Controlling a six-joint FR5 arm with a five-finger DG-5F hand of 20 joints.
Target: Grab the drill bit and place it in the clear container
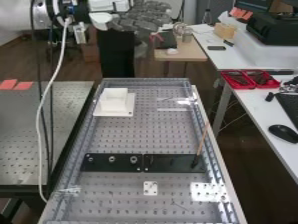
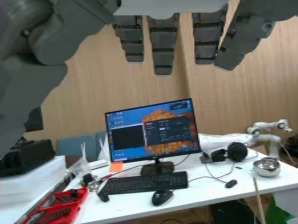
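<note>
The hand (image 1: pixel 141 20) is raised at the top of the high view, beyond the far end of the perforated bench plate (image 1: pixel 126 131), touching nothing there. In the wrist view the hand (image 2: pixel 163 45) has its dark grey fingers extended and apart, with no object between them. A black strip (image 1: pixel 174 163) lies across the plate; several small round metal parts (image 1: pixel 112 159) sit in its left half. A thin brownish rod (image 1: pixel 202 140) leans upward from its right end. I cannot tell which piece is the drill bit, nor make out a clear container.
A white square block (image 1: pixel 114 100) stands on the plate's far left. Low metal rails (image 1: pixel 211 167) edge the plate. To the right, a white desk (image 1: pixel 263 107) carries red trays (image 1: pixel 249 79) and a mouse (image 1: pixel 284 133). A monitor (image 2: pixel 153 131) faces the wrist camera.
</note>
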